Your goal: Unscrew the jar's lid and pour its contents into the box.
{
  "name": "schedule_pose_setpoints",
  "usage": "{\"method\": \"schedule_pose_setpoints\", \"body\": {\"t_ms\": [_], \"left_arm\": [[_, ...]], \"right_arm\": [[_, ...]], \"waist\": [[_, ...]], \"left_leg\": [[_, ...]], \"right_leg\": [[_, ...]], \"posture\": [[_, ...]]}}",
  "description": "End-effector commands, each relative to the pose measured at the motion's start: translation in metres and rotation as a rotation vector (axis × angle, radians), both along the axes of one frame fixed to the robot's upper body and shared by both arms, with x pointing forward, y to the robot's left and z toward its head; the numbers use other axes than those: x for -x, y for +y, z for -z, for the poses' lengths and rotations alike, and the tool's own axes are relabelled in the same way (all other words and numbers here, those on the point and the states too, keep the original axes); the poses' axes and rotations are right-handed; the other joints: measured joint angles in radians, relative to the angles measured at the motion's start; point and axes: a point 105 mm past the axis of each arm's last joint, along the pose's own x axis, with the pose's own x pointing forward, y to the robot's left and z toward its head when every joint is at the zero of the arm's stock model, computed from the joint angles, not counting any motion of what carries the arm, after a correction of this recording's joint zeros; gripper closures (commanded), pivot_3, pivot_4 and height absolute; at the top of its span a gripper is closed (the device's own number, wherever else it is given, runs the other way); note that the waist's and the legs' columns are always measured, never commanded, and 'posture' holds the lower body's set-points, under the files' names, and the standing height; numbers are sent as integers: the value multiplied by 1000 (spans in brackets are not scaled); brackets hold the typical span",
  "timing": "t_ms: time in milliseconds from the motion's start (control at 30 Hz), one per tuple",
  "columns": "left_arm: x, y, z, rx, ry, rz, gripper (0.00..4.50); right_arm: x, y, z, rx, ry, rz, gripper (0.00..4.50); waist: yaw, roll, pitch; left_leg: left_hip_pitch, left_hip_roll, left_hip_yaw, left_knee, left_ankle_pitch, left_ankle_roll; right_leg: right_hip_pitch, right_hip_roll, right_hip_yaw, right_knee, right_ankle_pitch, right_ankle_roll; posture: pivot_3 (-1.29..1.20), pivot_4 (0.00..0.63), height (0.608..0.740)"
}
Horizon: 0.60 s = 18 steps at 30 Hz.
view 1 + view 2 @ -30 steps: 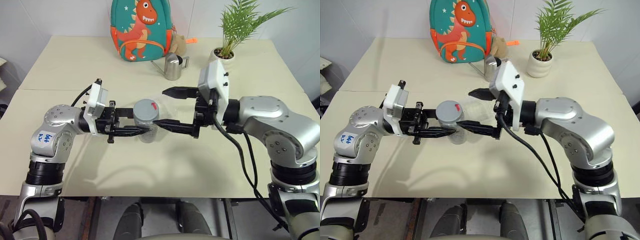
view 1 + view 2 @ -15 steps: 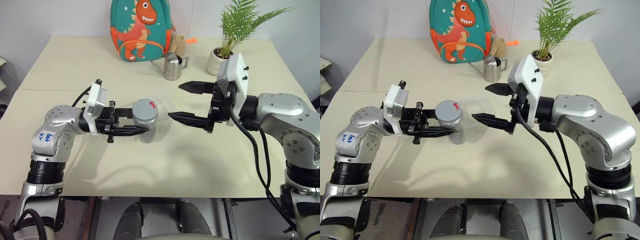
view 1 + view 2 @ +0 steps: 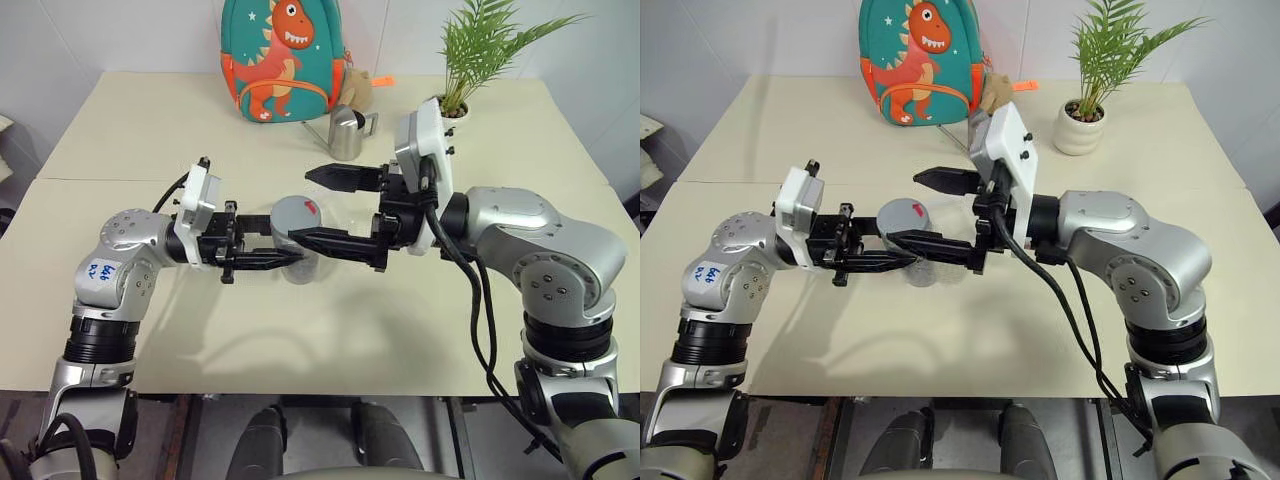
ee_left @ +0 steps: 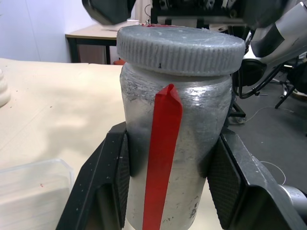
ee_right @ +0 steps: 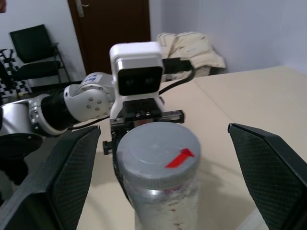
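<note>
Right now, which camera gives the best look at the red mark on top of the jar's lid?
The right wrist view: it looks down on the lid, so the red mark faces the camera. Both eye views show it small on the lid's top. The left wrist view sees the lid edge-on, with a sliver of red.

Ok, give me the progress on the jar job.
Done: the left gripper is shut on the jar, holding it above the table. In hand: the right gripper is open, one finger on each side of the lid, not yet closed on it. Left: the lid is on, so unscrew it, then pour into the box.
</note>
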Motion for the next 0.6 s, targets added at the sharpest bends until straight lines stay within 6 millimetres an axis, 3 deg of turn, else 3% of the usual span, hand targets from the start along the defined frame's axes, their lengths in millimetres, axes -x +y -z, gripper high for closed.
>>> {"method": "schedule_pose_setpoints", "body": {"t_ms": [33, 367, 600], "left_arm": [[5, -3, -7, 0, -54, 13, 2662], [10, -4, -1, 2, -48, 9, 2662], [12, -4, 1, -4, -47, 14, 2662]], "right_arm": [[5, 11, -9, -11, -69, -49, 18], [0, 26, -3, 8, -97, -59, 18], [-1, 25, -2, 17, -107, -48, 18]], "waist": [[0, 0, 0], [1, 0, 0], [1, 0, 0]], "left_leg": [[0, 0, 0, 0, 0, 0], [0, 0, 0, 0, 0, 0], [0, 0, 0, 0, 0, 0]], "right_leg": [[0, 0, 0, 0, 0, 0], [0, 0, 0, 0, 0, 0], [0, 0, 0, 0, 0, 0]], "posture": [[0, 150, 740], [0, 150, 740], [0, 150, 740]]}}
